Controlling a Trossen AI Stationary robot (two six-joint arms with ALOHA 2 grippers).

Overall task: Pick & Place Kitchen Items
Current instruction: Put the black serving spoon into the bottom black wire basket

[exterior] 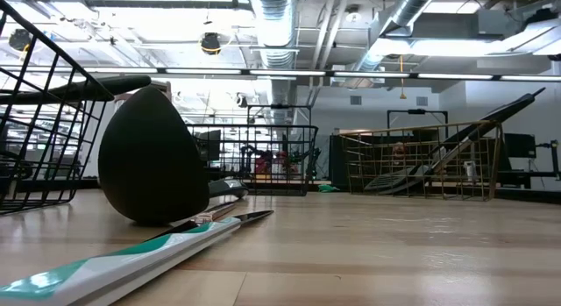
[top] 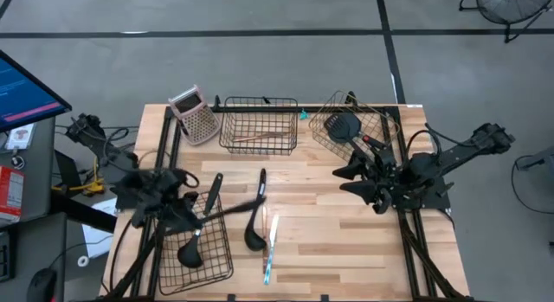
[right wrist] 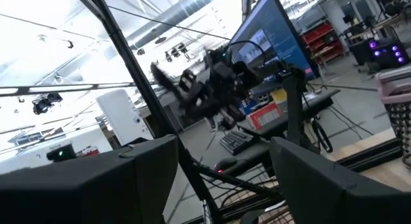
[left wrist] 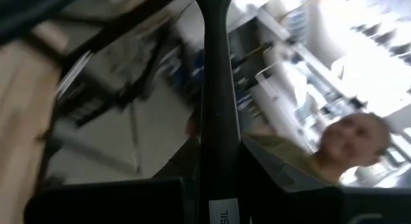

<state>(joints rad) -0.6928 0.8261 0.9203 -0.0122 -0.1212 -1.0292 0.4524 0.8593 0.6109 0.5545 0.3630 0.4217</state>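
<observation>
- High view: left pincer (top: 192, 210) at eight o'clock, clamped on a black utensil (top: 232, 207) above a wire basket (top: 197, 266).
- Right pincer (top: 351, 178) at three o'clock, jaws wide, empty.

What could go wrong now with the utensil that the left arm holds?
1. The left gripper pinches the black utensil by its slim handle, so it could twist or slip.
2. The utensil reaches toward the black ladle on the table; a fall could knock it.

The right gripper waits open.
</observation>
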